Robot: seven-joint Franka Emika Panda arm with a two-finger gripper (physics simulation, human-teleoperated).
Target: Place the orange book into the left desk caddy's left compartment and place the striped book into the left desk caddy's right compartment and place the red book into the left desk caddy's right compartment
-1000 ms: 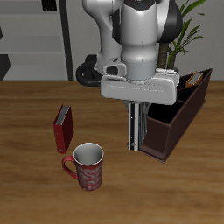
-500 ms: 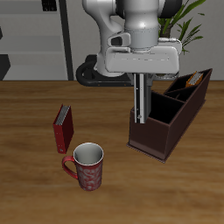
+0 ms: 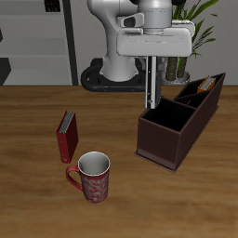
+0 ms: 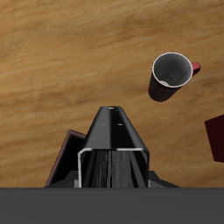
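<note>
Over the last second the arm has lifted and carried the striped book [image 3: 150, 82] back across the desk — it hung low in front of the left desk caddy [image 3: 178, 132] before, and now hangs upright above the near corner of the wide front compartment [image 3: 165, 114], its bottom about level with the rim. The gripper [image 3: 151, 61] is clamped on the book's top edge. That puts the book roughly in line for a drop into its section, though it looks to need a small shift inward first. The orange book [image 3: 208, 85] already leans in the narrow far compartment [image 3: 197, 93]; the red book [image 3: 67, 136] stands untouched on the wooden desk [image 3: 37, 200], just behind a patterned mug [image 3: 92, 177]. Behind the desk are a grey shelf unit [image 3: 33, 42] and a potted plant [image 3: 197, 26].
</note>
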